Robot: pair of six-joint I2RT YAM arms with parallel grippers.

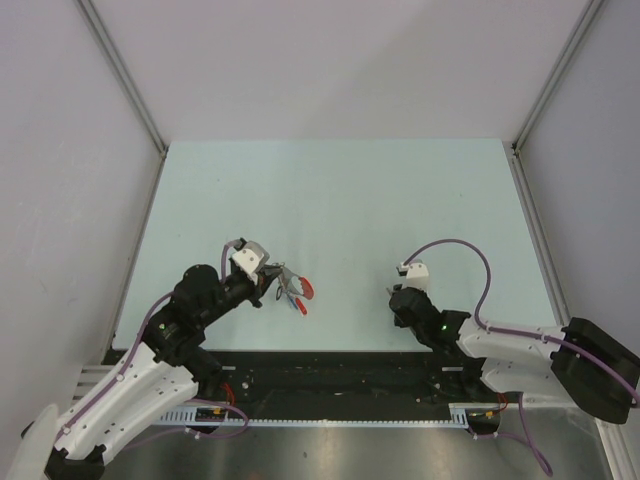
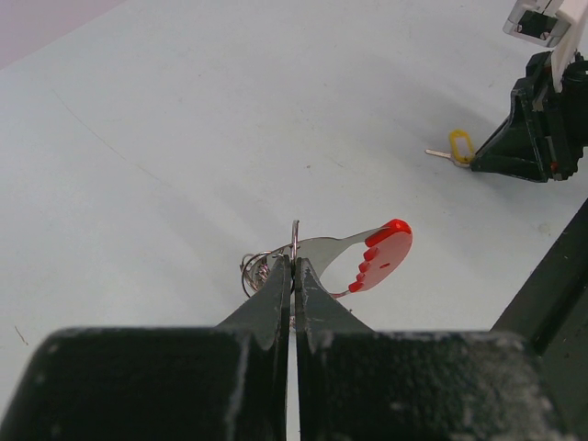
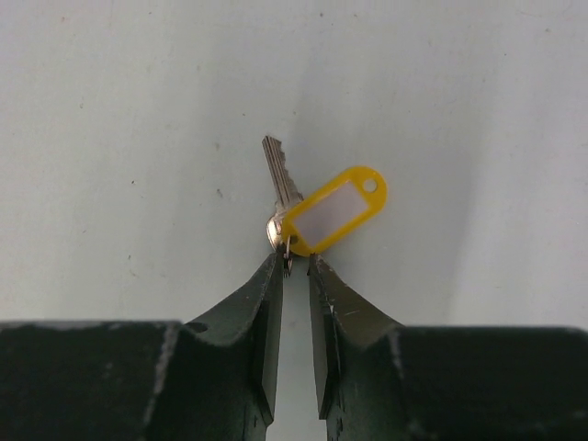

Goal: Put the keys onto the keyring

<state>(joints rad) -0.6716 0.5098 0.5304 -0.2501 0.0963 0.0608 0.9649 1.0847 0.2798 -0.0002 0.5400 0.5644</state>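
Left gripper [image 2: 294,268] pinches the keyring [image 2: 322,246]; right gripper [image 3: 294,262], jaws narrowly parted, straddles the yellow-tagged key [image 3: 331,209] lying on the table [image 3: 138,138], which an off-centre closure could push aside.

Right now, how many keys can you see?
1: a silver key with a yellow tag, lying at the tips of the right gripper. More keys may be hidden around the keyring pinched by the left gripper.

You have bright, even, diffuse light; the table [image 1: 330,200] looks washed pale, shadows are faint, and the left gripper [image 2: 294,265] and right gripper [image 3: 296,260] blur nearest their cameras.
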